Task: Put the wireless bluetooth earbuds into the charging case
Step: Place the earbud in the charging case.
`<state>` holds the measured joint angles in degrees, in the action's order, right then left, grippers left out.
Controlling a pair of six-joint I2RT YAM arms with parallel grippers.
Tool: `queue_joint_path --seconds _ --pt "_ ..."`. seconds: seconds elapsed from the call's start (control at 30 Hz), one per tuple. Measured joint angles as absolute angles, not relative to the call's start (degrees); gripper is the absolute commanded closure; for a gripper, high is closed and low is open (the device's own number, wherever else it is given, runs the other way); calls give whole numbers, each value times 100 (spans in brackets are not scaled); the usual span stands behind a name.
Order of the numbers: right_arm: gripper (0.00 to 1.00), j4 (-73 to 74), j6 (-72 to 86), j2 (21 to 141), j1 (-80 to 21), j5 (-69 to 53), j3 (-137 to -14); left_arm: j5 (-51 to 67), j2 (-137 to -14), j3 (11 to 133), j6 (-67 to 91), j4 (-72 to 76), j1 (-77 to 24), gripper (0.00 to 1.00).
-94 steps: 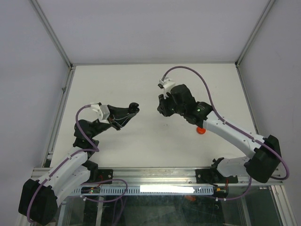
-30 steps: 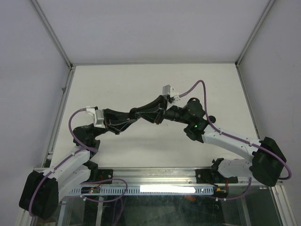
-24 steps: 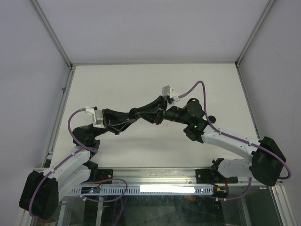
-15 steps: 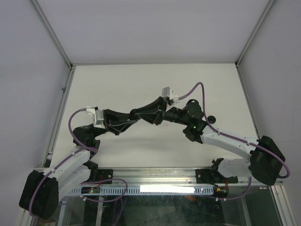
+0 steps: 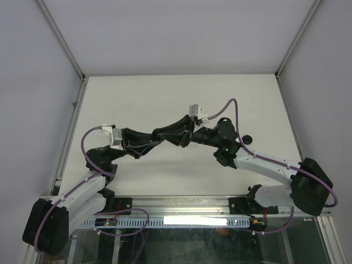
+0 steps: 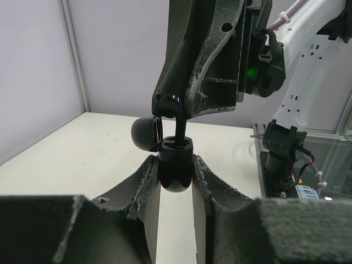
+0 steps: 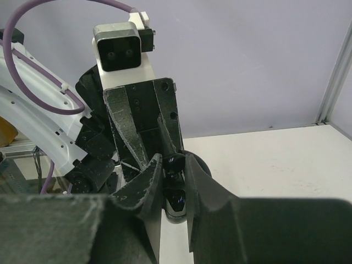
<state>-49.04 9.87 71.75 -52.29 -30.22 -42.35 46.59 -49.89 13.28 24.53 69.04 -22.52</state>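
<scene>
A black charging case (image 6: pixel 176 171) is clamped between the fingers of my left gripper (image 6: pixel 176 160), held above the table with its lid (image 6: pixel 145 133) hanging open to the left. A glossy black earbud (image 6: pixel 177 122) stands stem-down in the case's top opening, and my right gripper (image 7: pixel 174 160) is shut on that earbud (image 7: pixel 177 163) from above. Beneath it the case (image 7: pixel 177 202) shows between the right fingers. From the top view the left gripper (image 5: pixel 158 135) and right gripper (image 5: pixel 165 132) meet tip to tip over the table's middle, hiding case and earbud.
A small dark round object (image 5: pixel 247 138) lies on the white table (image 5: pixel 137 99) just right of the right arm's forearm. Metal frame posts and grey walls bound the table on the left, back and right.
About three seconds ago the grippers were apart; they have since come together mid-table. Over the last second the right wrist has crept slightly left, and both grips are unchanged.
</scene>
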Motion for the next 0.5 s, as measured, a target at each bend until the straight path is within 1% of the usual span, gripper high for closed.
queue_joint_path --seconds 0.37,0.5 --pt "88 -4936 602 7137 -5245 -3118 -4141 4604 -4991 1313 2502 6897 -2252 90" --pt "85 -4904 473 7113 -5245 -3133 -4139 4593 -4991 1313 2499 6899 -2252 90"
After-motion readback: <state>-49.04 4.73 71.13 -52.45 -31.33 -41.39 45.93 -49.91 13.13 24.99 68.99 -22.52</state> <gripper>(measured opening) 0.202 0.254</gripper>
